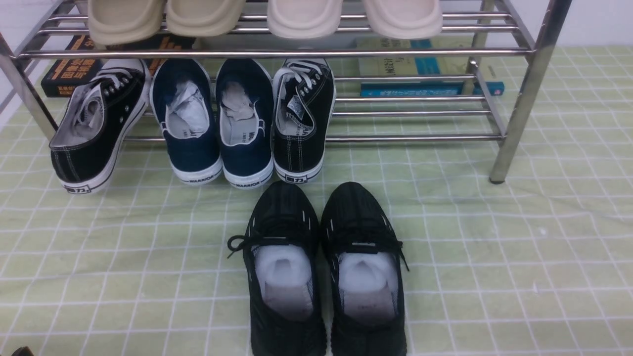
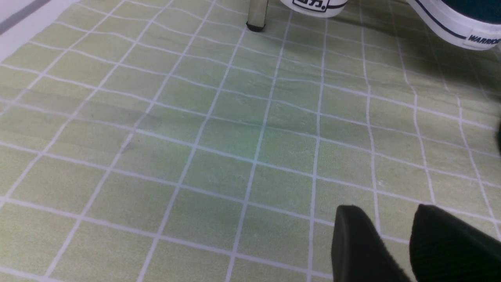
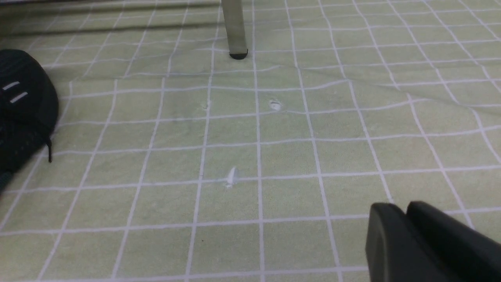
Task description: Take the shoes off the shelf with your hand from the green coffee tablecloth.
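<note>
The shoes (image 1: 326,267) are sitting on the tablecloth (image 1: 494,277), apart from both tools. The left tool (image 2: 391,235) is hovering slightly parted, empty; the right tool (image 3: 403,219) is nearly closed, empty. "WARRIOR" is showing on the navy slip-ons (image 1: 217,123).

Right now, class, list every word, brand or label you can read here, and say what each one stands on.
"WARRIOR": heel strip of the left navy slip-on.
"WARRIOR": heel strip of the right navy slip-on, also legible in the left wrist view.
Heel tags of the black canvas sneakers: Chinese characters, too small to read.
Orange-lettered black book and blue book behind the shelf: print blurred.
The shoes: nothing legible.
</note>
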Motion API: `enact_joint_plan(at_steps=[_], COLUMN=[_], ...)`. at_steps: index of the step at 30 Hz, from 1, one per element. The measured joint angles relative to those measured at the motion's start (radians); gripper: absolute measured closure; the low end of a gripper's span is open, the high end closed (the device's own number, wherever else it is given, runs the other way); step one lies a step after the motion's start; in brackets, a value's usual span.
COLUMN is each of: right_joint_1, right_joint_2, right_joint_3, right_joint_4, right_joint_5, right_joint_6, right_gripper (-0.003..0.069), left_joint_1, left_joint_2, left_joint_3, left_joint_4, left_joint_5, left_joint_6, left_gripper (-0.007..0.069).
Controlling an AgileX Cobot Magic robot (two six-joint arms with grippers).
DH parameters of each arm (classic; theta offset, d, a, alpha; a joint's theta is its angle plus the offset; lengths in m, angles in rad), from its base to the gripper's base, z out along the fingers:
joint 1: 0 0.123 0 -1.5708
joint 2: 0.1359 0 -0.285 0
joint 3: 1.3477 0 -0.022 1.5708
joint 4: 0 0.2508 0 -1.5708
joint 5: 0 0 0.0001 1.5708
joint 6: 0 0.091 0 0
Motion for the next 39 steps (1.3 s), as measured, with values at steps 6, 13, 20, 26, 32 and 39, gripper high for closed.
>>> enact_joint_plan(at_steps=[6,13,20,26,32,39], right_joint_1=[0.000,0.000,0.000,0.000,0.000,0.000], right_joint_2=[0.000,0.000,0.000,0.000,0.000,0.000], right_joint_3=[0.000,0.000,0.000,0.000,0.000,0.000], right_joint_4=[0.000,0.000,0.000,0.000,0.000,0.000], right_joint_5=[0.000,0.000,0.000,0.000,0.000,0.000], right_joint_6=[0.000,0.000,0.001,0.002,0.002,0.002], right_gripper=[0.0571,0.0562,0.0555,0.0549,0.0548,0.0548], left_joint_1=[0.000,0.000,0.000,0.000,0.000,0.000], left_joint_2=[0.000,0.000,0.000,0.000,0.000,0.000], left_joint_3=[0.000,0.000,0.000,0.000,0.000,0.000], left_joint_4=[0.000,0.000,0.000,0.000,0.000,0.000], left_joint_5=[0.000,0.000,0.000,0.000,0.000,0.000], left_joint_6=[0.000,0.000,0.000,0.000,0.000,0.000], left_gripper=[0.0383,0.0383,0.0383,0.0383,0.0383,0.0383])
